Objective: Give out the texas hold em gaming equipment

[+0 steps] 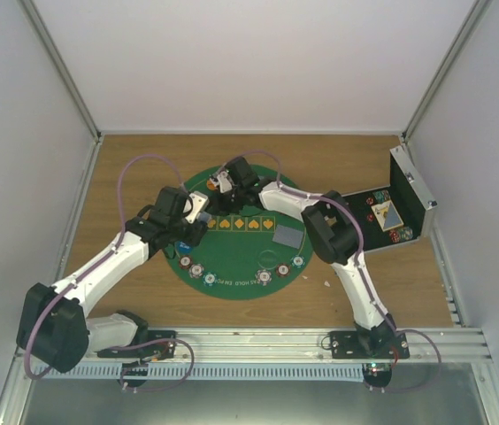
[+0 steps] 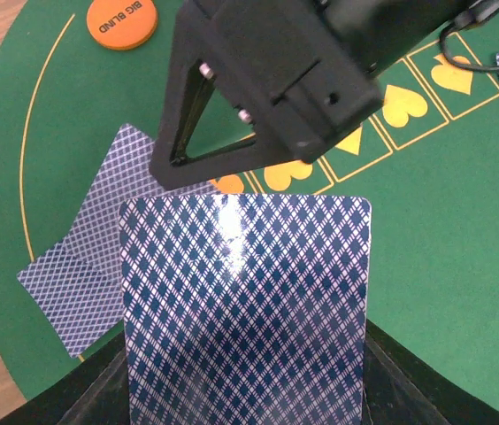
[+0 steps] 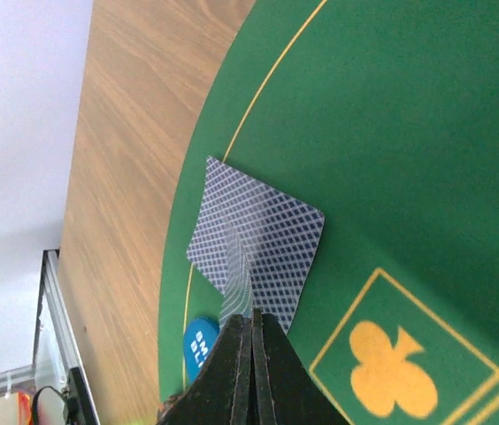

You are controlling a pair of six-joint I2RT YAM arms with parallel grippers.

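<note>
Wooden table's (image 1: 143, 301) case (image 1: 413, 190) holds chips (image 1: 397, 235); left tool (image 1: 198, 208) grips a deck of cards, right tool (image 3: 251, 332) pinches a card (image 2: 245, 301).

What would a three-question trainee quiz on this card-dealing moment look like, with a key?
1. True or false: the right end effector stands wide open.
2. What does the left end effector hold? A) a pen B) a face-down deck of cards C) nothing
3. Fill in: the orange disc on the green mat reads ____ BLIND.

Key: 1 false, it is shut on an edge-on card; 2 B; 3 BIG.
</note>
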